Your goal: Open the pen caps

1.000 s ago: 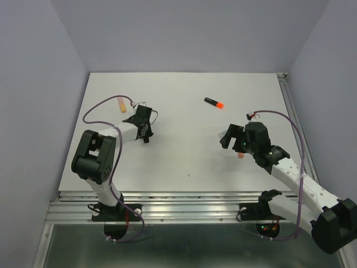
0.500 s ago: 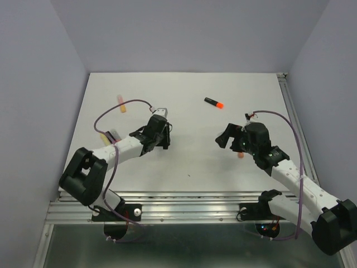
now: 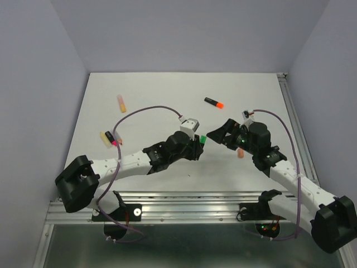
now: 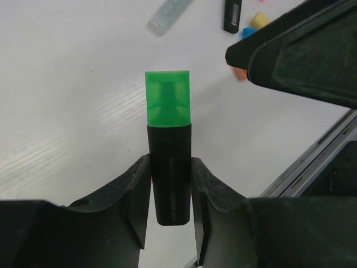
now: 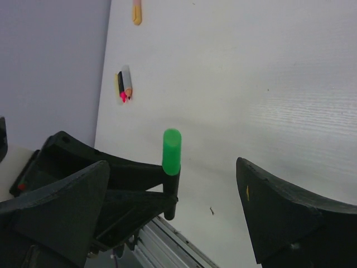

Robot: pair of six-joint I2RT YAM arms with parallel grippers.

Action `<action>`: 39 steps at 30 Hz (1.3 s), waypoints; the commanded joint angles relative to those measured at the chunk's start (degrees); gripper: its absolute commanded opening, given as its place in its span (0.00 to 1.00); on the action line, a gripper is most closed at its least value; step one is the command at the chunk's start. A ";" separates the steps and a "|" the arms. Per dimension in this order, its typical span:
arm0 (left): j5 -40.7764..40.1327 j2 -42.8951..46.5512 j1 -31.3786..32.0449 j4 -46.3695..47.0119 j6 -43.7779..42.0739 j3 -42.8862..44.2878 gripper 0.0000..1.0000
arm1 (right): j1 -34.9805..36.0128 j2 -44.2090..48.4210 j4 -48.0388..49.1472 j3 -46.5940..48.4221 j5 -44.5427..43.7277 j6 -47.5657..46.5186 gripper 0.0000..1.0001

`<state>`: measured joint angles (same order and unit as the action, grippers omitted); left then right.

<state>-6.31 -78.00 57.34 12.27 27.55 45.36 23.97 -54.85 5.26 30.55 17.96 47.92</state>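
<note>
White table (image 3: 167, 89), mid-surface toward the near edge: my left claw (image 4: 170, 192) clamps the black barrel (image 4: 169, 153), leaving the green cap (image 4: 167, 97) exposed so my right claw (image 3: 217, 133), fingers spread just beside it, can close on the cap and pull.

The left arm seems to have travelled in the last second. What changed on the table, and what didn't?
The left gripper swung right to the middle and now clamps a green-capped black highlighter in front of the right gripper, which turned slightly towards it, open. Whether it held that pen earlier is unclear. The orange-capped black highlighter and the pale orange pen stayed put.
</note>
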 commanded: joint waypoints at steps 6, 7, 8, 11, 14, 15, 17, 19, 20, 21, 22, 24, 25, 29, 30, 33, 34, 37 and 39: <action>-2.92 -3.91 4.88 2.67 0.93 4.47 0.00 | 1.43 -1.13 1.79 -0.23 -2.12 1.83 0.91; -3.27 -4.09 5.15 2.76 0.93 4.90 0.00 | 1.87 -1.48 1.34 -0.05 -2.74 1.39 0.86; -3.01 -4.79 5.32 2.67 1.01 5.17 0.00 | 2.13 -1.92 1.16 0.04 -2.84 1.39 0.83; -3.19 -5.50 6.02 3.02 1.28 5.96 0.00 | 2.75 -2.72 1.07 0.22 -3.19 1.73 0.78; -3.45 -5.85 6.20 3.11 1.45 6.23 0.00 | 3.19 -3.33 0.11 0.66 -3.71 1.74 0.73; -3.45 -6.03 6.12 3.20 1.63 6.23 0.00 | 3.28 -3.25 -0.50 0.74 -4.07 1.74 0.72; -3.10 -6.20 6.12 3.55 1.63 6.31 0.00 | 3.46 -3.07 -0.86 0.83 -4.59 1.47 0.60; -2.84 -6.47 6.12 3.63 1.80 6.67 0.00 | 3.63 -2.81 -0.95 0.74 -4.68 1.74 0.48; -2.75 -6.64 6.20 3.72 1.89 6.58 0.00 | 3.63 -2.81 -0.95 0.66 -4.60 1.91 0.47; -2.66 -6.64 6.12 3.81 1.89 6.58 0.00 | 3.63 -2.81 -1.21 0.74 -4.60 2.00 0.46; -2.57 -6.47 6.20 4.07 1.89 6.58 0.00 | 3.63 -2.81 -1.39 0.74 -4.42 2.00 0.45; -2.22 -6.29 6.12 4.60 2.16 6.67 0.00 | 3.72 -2.81 -2.09 1.09 -4.15 2.09 0.43; -1.96 -6.20 6.20 4.86 2.24 6.58 0.00 | 3.63 -2.89 -2.35 1.18 -4.33 2.18 0.42; -1.69 -5.59 6.20 6.01 2.33 6.40 0.00 | 3.72 -3.16 -3.41 1.71 -4.51 1.83 0.35; -1.52 -5.59 6.29 6.10 2.33 6.40 0.00 | 3.63 -3.16 -3.50 1.62 -4.51 1.91 0.33; -0.90 -5.41 6.29 6.10 2.33 6.23 0.00 | 3.72 -3.07 -3.15 1.62 -4.68 2.09 0.23; -0.99 -5.32 6.29 6.01 2.42 6.05 0.00 | 3.72 -2.98 -2.97 1.54 -4.68 2.09 0.20; -0.64 -5.06 6.38 6.01 2.77 5.53 0.00 | 3.72 -2.72 -3.06 1.45 -5.65 2.09 0.01; 0.24 -4.28 7.16 6.18 3.56 4.39 0.00 | 3.72 -2.89 -4.19 1.88 -7.48 1.39 0.01</action>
<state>-7.57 -85.12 63.29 15.05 30.09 49.54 27.09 -58.30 1.54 30.52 13.67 50.15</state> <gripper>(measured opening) 0.407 0.266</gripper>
